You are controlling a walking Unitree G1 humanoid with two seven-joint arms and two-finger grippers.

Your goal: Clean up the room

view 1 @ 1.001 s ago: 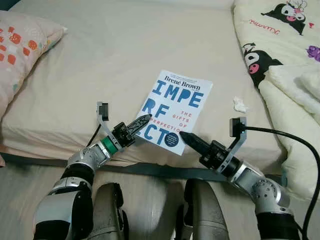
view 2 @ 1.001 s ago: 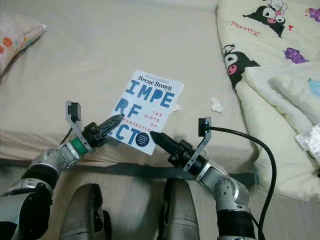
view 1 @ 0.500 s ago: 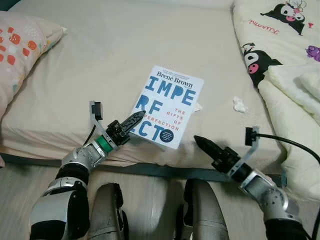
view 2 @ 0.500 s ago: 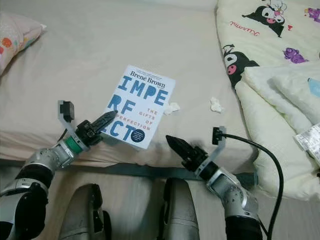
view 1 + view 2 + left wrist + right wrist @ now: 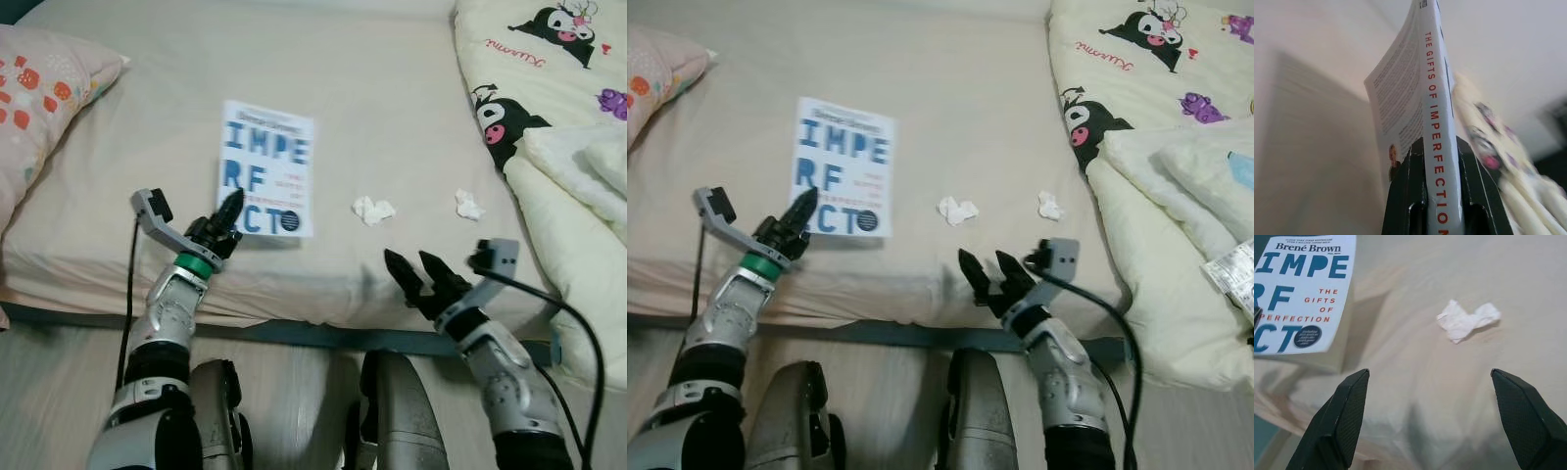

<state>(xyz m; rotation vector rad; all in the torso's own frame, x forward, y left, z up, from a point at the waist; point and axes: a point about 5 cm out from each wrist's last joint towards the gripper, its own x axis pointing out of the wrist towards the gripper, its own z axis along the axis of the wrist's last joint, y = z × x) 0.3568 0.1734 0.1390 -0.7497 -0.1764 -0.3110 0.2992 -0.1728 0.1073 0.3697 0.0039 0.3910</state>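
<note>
While it is clamped at its near edge by the fingers of the left gripper (image 5: 231, 208), the book (image 5: 266, 166) is seen as a white paperback with large blue letters and small red title text, held over the beige bed (image 5: 392, 108). Two crumpled tissues (image 5: 373, 209) (image 5: 469, 204) are seen on the sheet to its right. The right gripper (image 5: 421, 269) is held low at the bed's near edge, its fingers spread wide apart.
</note>
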